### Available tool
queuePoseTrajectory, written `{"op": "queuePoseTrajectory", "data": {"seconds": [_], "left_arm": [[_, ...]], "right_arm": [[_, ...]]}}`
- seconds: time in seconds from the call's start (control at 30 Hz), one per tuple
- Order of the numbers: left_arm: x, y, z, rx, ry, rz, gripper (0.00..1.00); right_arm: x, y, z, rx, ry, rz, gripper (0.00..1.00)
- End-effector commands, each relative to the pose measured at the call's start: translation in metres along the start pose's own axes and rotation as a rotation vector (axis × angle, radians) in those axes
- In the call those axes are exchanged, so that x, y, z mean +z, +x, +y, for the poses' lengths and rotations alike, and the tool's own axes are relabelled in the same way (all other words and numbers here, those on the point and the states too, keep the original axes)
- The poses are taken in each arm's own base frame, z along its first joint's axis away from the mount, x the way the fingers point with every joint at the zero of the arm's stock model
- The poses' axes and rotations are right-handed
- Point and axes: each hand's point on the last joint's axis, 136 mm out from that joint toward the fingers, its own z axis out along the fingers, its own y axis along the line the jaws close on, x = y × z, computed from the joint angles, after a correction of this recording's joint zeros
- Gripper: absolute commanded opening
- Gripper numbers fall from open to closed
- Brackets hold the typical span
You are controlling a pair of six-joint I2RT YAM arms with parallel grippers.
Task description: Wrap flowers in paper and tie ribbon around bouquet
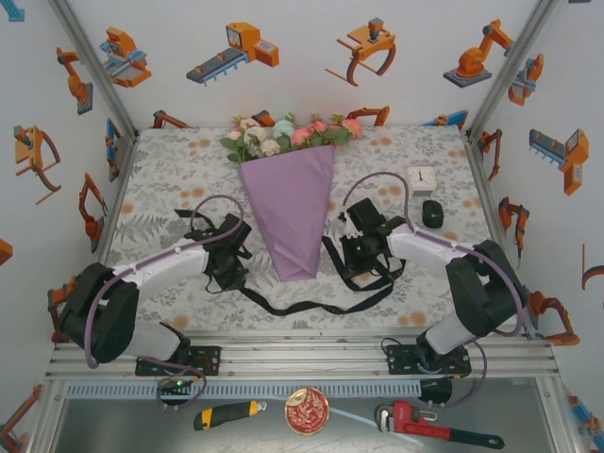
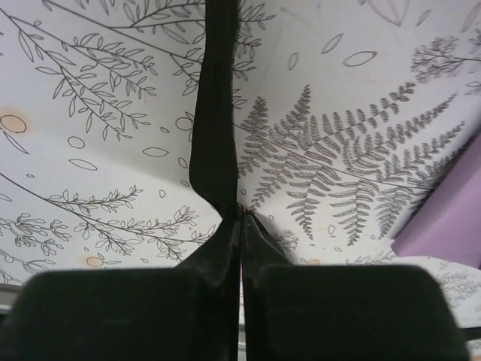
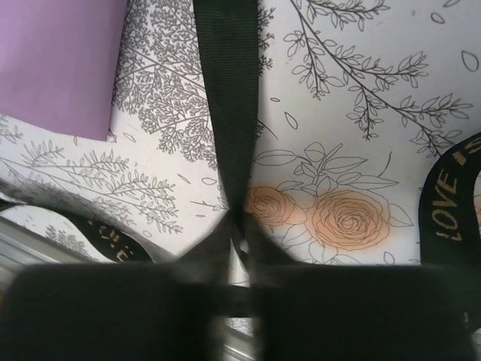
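Resting on the leaf-printed table (image 1: 170,179), the bouquet (image 1: 291,212) has the ribbon (image 1: 311,304) pinched on both sides near its tip.

The paper (image 1: 283,236) forms a lilac cone between the two arms, with its wide mouth at the far side and its point toward the bases. The flowers (image 1: 288,135), pink, white and pale blue among green leaves, spill from that mouth. The black ribbon curves across the cloth just in front of the cone's point, from one gripper to the other, and a loop on the right carries gold lettering. The left gripper (image 2: 240,214) has its jaws closed on the strip, which runs away flat from the fingertips. The right gripper (image 3: 239,222) clamps it the same way. A small white cube (image 1: 422,179) sits on the table beyond the right gripper.
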Motion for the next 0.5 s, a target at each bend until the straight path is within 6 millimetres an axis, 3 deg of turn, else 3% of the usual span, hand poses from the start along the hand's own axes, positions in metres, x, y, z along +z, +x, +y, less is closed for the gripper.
{"op": "queuePoseTrajectory", "data": {"seconds": [0.0,0.1,0.2,0.3,0.37,0.47], "left_arm": [[-0.014,-0.017,0.005,0.003,-0.029,-0.034,0.00],[-0.031,-0.040,0.028,-0.022,-0.078,-0.080,0.00],[-0.041,-0.067,0.064,-0.089,-0.113,-0.103,0.00],[-0.039,-0.091,0.095,-0.171,-0.119,-0.090,0.00],[-0.035,-0.106,0.104,-0.209,-0.097,-0.076,0.00],[-0.031,-0.127,0.097,-0.196,-0.049,-0.058,0.00]], "right_arm": [[-0.014,-0.012,0.000,0.044,-0.004,-0.049,0.00],[-0.052,-0.023,-0.027,0.140,0.136,-0.187,0.00],[-0.102,-0.018,-0.084,0.320,0.392,-0.363,0.00],[-0.138,-0.010,-0.128,0.455,0.542,-0.464,0.00],[-0.151,-0.005,-0.151,0.540,0.596,-0.475,0.00],[-0.166,0.001,-0.182,0.644,0.673,-0.486,0.00]]}}
